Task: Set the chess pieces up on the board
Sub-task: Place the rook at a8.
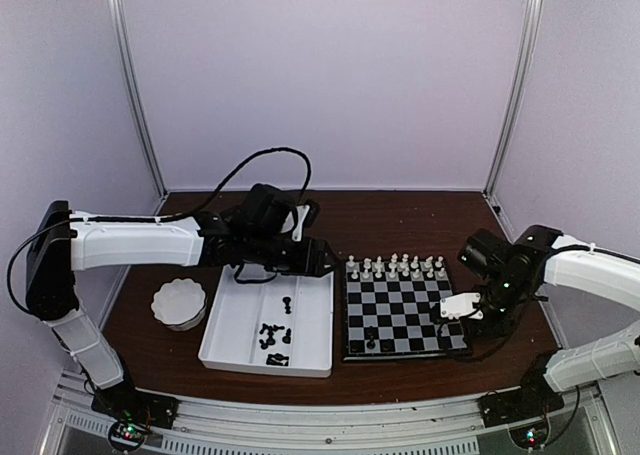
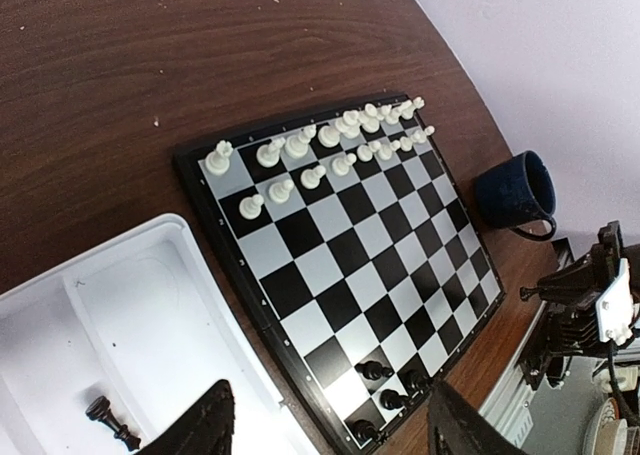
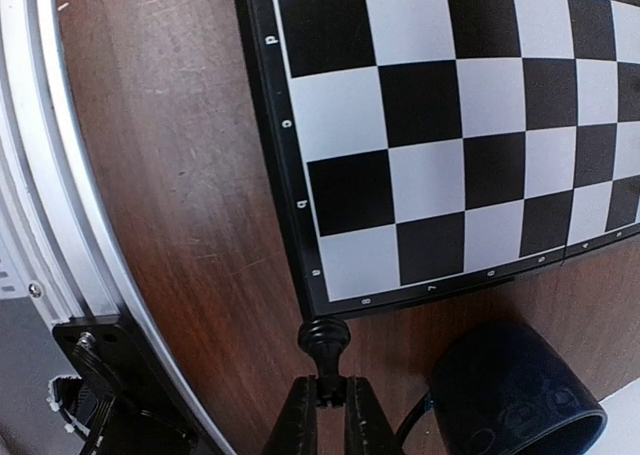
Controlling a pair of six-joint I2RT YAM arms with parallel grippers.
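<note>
- Along the far edge of the board (image 1: 405, 317), the white chessmen (image 1: 395, 267) fill two rows; the middle squares lie bare, and a few black chessmen (image 2: 390, 390) stand by its near-left corner
- Only a thin strip of the brown table (image 1: 400, 210) shows between the board's left edge and the white divided tray (image 1: 225, 340); the far part of the table lies open
- A metal rail (image 3: 60, 175) runs along the table's near edge, close to the board's near-right corner
- Reaching in from the table's left edge, the left arm holds the left gripper (image 2: 330, 410) above the tray's far-right corner, fingers spread with nothing between them
- Bent in from the right edge, the right arm sets the right gripper (image 3: 328, 383) low, just off the board's near-right corner, fingers clenched on a black piece (image 3: 323, 337); whether it touches the table cannot be told
- A dark blue mug (image 3: 515, 395) sits just beside the board's right edge, close to that gripper
- More black pieces (image 1: 272, 337) lie clustered in the tray; a white scalloped bowl (image 1: 179, 303) stands left of it
</note>
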